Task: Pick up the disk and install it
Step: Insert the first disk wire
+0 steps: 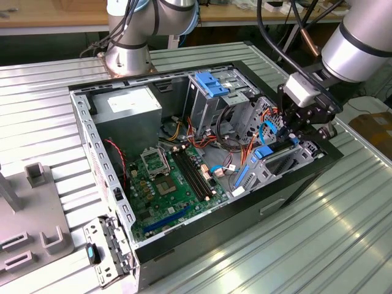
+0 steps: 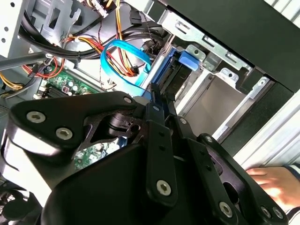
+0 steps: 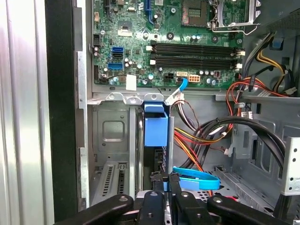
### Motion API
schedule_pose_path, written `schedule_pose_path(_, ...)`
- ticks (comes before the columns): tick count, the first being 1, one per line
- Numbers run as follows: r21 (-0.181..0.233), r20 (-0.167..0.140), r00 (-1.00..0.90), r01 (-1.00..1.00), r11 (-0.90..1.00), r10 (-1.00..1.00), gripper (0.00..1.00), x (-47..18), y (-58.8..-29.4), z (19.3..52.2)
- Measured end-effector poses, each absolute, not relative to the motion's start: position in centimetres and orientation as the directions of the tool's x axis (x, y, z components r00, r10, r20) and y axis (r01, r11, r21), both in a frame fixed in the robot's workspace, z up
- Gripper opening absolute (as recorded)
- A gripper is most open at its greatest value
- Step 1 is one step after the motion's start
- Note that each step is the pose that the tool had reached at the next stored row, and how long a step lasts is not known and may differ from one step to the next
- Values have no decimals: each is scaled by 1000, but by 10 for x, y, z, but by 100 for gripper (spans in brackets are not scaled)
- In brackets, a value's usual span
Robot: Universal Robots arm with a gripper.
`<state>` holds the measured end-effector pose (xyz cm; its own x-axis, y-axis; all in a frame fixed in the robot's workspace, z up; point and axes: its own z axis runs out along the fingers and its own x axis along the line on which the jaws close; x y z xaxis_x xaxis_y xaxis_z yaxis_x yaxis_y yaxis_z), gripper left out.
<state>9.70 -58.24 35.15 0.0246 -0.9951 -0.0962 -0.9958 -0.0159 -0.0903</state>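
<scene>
Hand [image 3: 163, 182] linkage up front, fingers pinched tight on the near end of the disk [image 3: 155, 131], which stands on edge in the drive bay [image 3: 111, 136], long axis running straight away from the hand toward the motherboard [image 3: 187, 28].

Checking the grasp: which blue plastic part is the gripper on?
The blue-railed disk, on edge, held by the gripper; the paler blue bracket sits apart atop the drive cage.

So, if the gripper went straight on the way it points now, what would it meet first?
Most likely the disk, standing edge-on in the drive bay directly ahead of the gripper; whether they already touch, I cannot tell.
</scene>
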Motion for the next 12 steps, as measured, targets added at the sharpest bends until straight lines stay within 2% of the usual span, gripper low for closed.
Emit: schedule_pose_path(12,-89,-92,24,-996,-16,-995,16,95,-582,348)
